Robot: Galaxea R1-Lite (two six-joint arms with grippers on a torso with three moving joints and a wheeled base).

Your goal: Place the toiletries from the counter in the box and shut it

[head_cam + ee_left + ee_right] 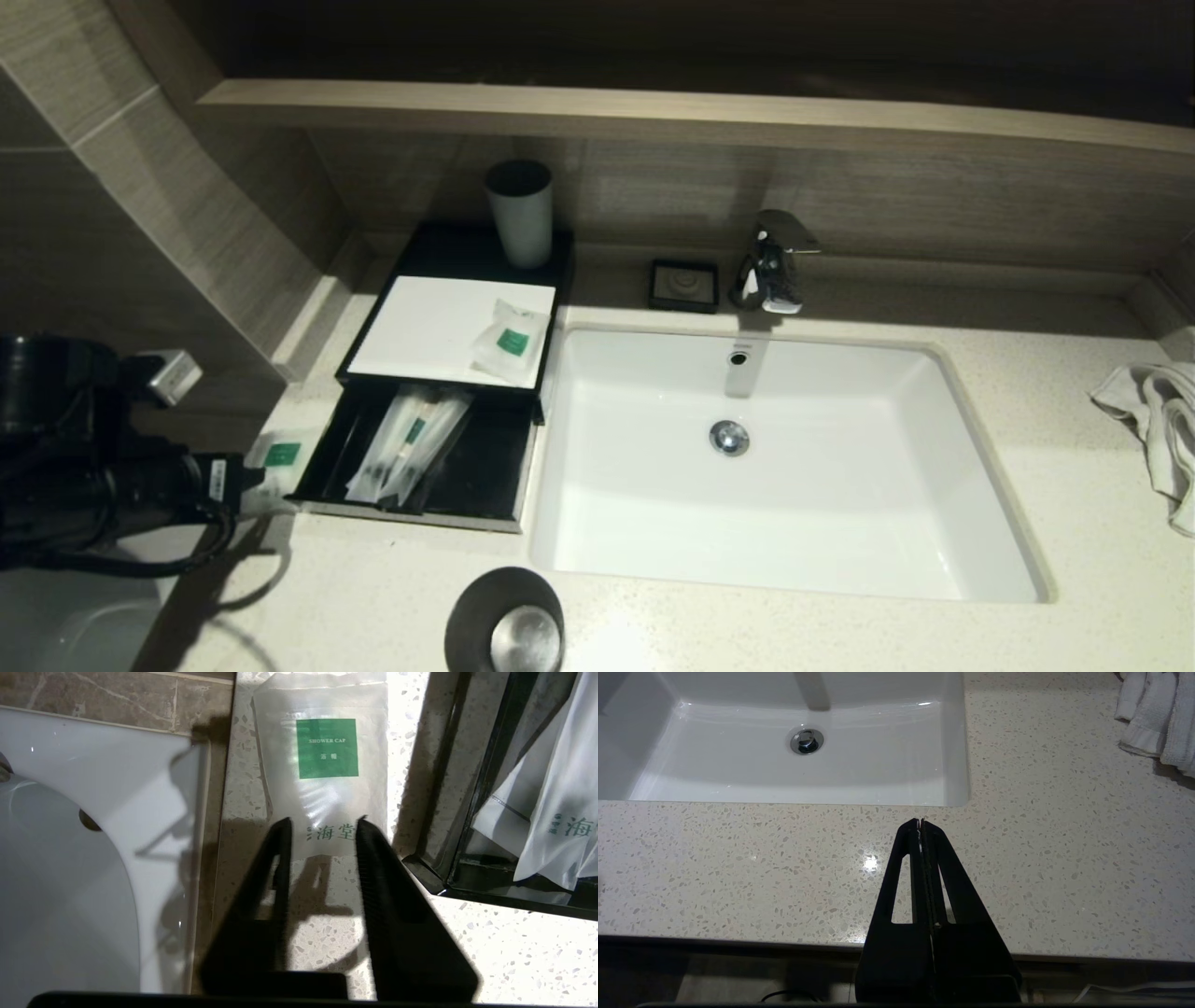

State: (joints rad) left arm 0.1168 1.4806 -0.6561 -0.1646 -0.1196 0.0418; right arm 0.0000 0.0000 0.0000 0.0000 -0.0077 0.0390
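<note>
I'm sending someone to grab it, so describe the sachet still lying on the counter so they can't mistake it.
Find the sink, then the black box on its left with the drawer pulled open. Left of that drawer, on the counter, lies a squarish sachet marked SHOWER CAP, at the left pincer; the other sachets are in or on the box.

From my head camera I log: wood-grain wall panels (pixel 840 196) at the far side, a pale shelf (pixel 653 107) above them, tiled wall (pixel 112 187) on the left, chrome tap (pixel 773 261) far centre, white towel (pixel 1158 420) right. Bright light from above glares off surfaces.
</note>
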